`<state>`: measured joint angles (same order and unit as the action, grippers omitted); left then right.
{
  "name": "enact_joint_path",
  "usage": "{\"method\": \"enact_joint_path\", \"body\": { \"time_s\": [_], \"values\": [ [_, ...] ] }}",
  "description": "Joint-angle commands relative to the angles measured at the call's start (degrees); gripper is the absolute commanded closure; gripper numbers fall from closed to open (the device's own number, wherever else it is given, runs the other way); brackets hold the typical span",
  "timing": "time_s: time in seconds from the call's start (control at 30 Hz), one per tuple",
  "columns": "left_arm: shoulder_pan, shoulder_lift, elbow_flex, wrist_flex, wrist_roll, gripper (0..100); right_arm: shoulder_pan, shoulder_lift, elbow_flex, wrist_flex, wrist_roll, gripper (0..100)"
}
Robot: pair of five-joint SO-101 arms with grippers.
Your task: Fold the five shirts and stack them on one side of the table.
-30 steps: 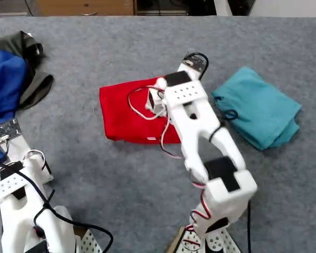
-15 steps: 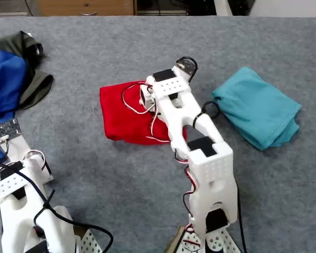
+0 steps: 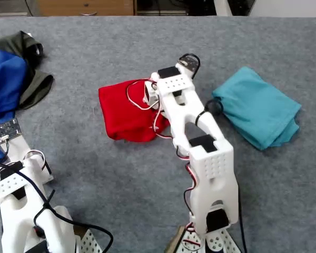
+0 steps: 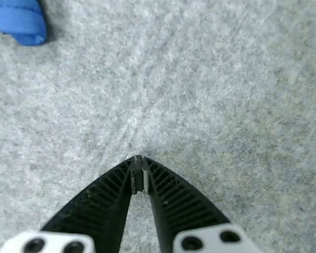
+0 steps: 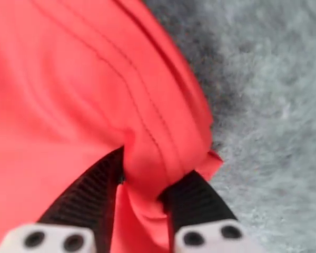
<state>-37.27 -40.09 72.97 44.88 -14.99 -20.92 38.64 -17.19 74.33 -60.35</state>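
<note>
**Right wrist view.** The red shirt pinched between the fingers of the right pincer is brightly and evenly lit, its folds marked only by thin dark creases. A deep shadow band lies on the grey table just beside the shirt's hem, ahead of the pincer, and it fades farther out.

**Left wrist view.** Flat, bright light covers the table ahead of the left pincer, whose tips meet. A small dark shadow sits beside the blue shirt, far ahead of the tips.

**High view.** Diffuse overhead light with no glare. Soft, narrow shadows edge the red shirt behind the right pincer.
</note>
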Motion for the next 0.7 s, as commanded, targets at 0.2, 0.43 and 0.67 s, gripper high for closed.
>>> {"method": "enact_joint_path", "body": {
  "time_s": [0.2, 0.43, 0.67],
  "values": [
    [-0.2, -1.2, -0.3, -0.8, -0.2, 98, 3.6, -1.5, -17.2, 10.2, 6.9, 99.4],
    [-0.2, -1.2, -0.3, -0.8, -0.2, 98, 8.6, -1.1, -32.8, 20.0, 12.2, 99.4],
    [-0.2, -1.2, -0.2, -0.8, -0.2, 98, 14.6, -1.1, -43.5, 25.8, 16.6, 99.4]
  ]
}}
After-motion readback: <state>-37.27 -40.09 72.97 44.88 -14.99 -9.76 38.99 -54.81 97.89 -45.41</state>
